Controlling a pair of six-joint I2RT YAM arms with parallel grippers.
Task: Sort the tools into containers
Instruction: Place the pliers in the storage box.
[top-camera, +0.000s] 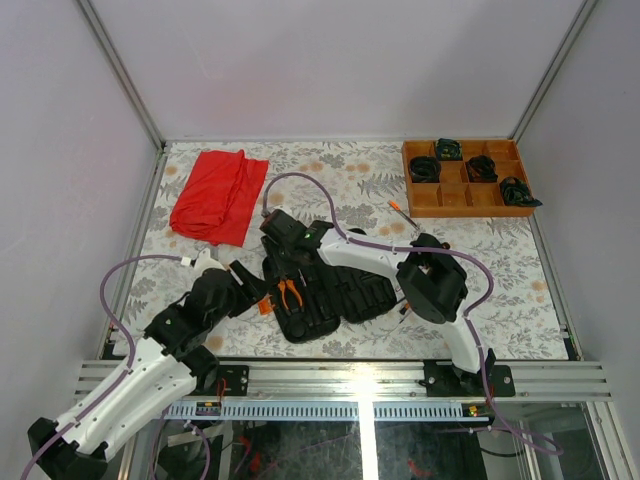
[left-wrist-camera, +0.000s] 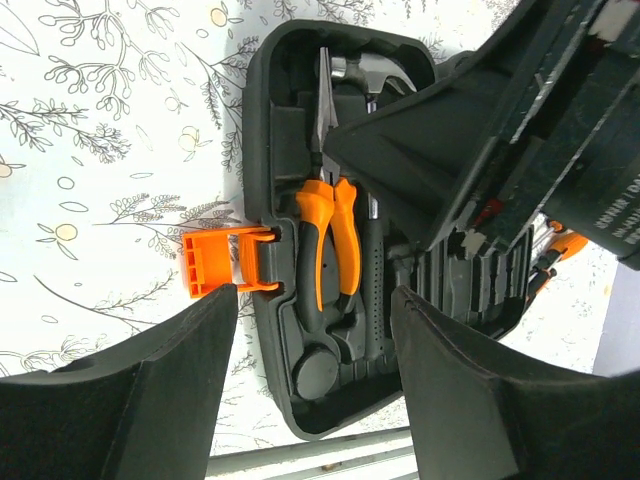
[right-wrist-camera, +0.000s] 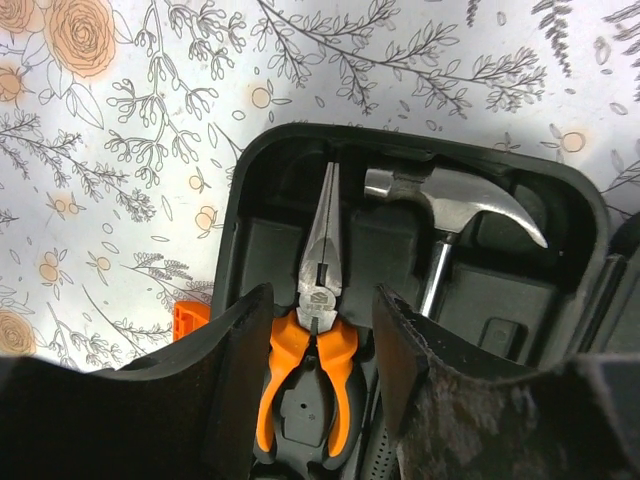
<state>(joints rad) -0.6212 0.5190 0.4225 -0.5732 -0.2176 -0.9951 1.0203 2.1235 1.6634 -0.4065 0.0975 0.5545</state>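
Nearest: L claw (left-wrist-camera: 312, 305) released, nothing in it, hovering by the orange latch (left-wrist-camera: 205, 262) of the open black tool case (top-camera: 350, 298), which lies mid-surface (top-camera: 500, 300). In the case: orange-handled pliers (left-wrist-camera: 325, 240) seated in a slot beside the silver-headed hammer (right-wrist-camera: 455, 205); R claw (right-wrist-camera: 322, 295) over them, fingers parted either side of the pliers' pivot, not clenched. Further back: one thin screwdriver (top-camera: 403, 212) loose on the surface, red cloth (top-camera: 218, 195) far L, wooden tray (top-camera: 470, 211) far R w/ black coiled bundles (top-camera: 447, 149).
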